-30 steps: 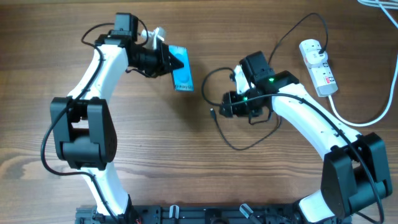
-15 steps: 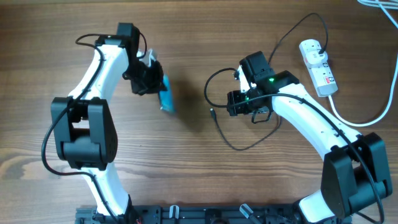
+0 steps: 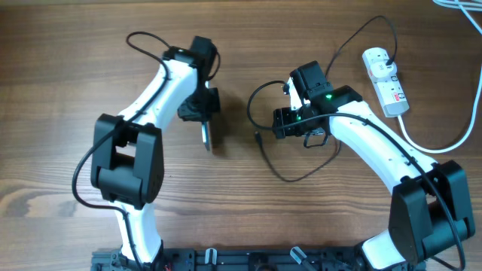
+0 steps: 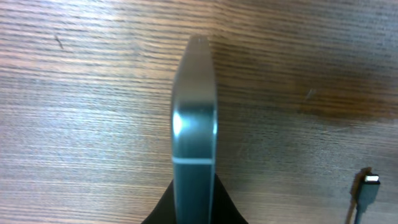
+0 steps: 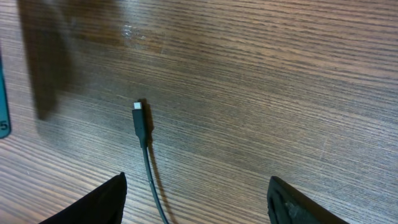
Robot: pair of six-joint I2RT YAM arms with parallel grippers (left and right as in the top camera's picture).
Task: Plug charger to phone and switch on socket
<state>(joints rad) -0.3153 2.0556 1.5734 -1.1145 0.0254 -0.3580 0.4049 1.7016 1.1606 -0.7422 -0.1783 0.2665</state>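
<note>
The left gripper (image 3: pixel 202 114) is found clamped on the phone (image 3: pixel 206 136), which is held on edge above the table (image 3: pixel 75 45). Only the phone's thin silver side is presented to the overhead camera. In the left wrist view the same silver edge (image 4: pixel 194 118) is seen head-on, gripped between two black fingers (image 4: pixel 230 213) at the bottom of the frame.

The right gripper (image 5: pixel 196 186) is observed with its jaws wide apart and nothing held. It is positioned low over the table, just to the right of the phone.

The charger (image 3: pixel 290 175) is laid loose on the wood in a loop under the right arm and is traced back to the socket (image 3: pixel 386 84) at the far right of the table. Its plug tip (image 5: pixel 138 117) rests flat on the table, ahead of the open jaws, between phone and right gripper, and touches neither. The position of the socket's switches cannot be made out.
</note>
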